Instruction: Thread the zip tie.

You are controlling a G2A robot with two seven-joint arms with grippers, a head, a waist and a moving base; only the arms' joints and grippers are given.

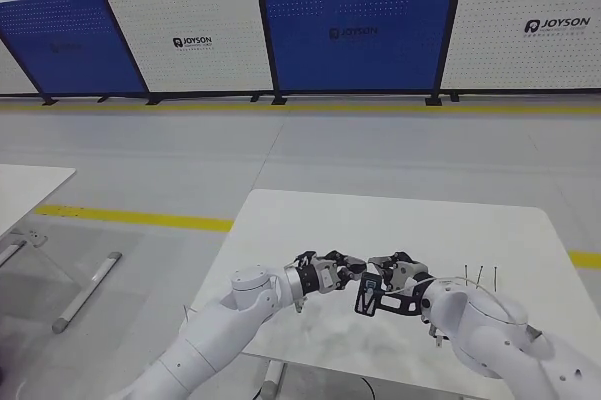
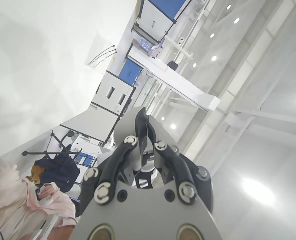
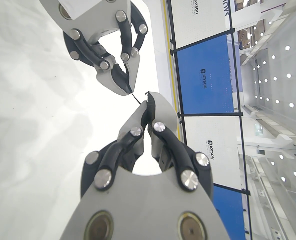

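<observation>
Over the middle of the white table (image 1: 400,220) my two grippers meet tip to tip. A thin black zip tie (image 3: 136,98) runs across the short gap between them. My left gripper (image 3: 127,89) is shut on one end of the tie. My right gripper (image 3: 148,102) is shut on the other end, and a small black tip pokes out past its fingers. From above, the left gripper (image 1: 354,267) and right gripper (image 1: 379,267) almost touch. In the left wrist view my left gripper (image 2: 142,116) pinches a dark strip of the tie.
Spare zip ties (image 1: 480,272) lie on the table towards its right side, beyond my right arm; they are the spare zip ties (image 2: 101,55) in the left wrist view too. Bare tabletop stretches behind the grippers to the far edge.
</observation>
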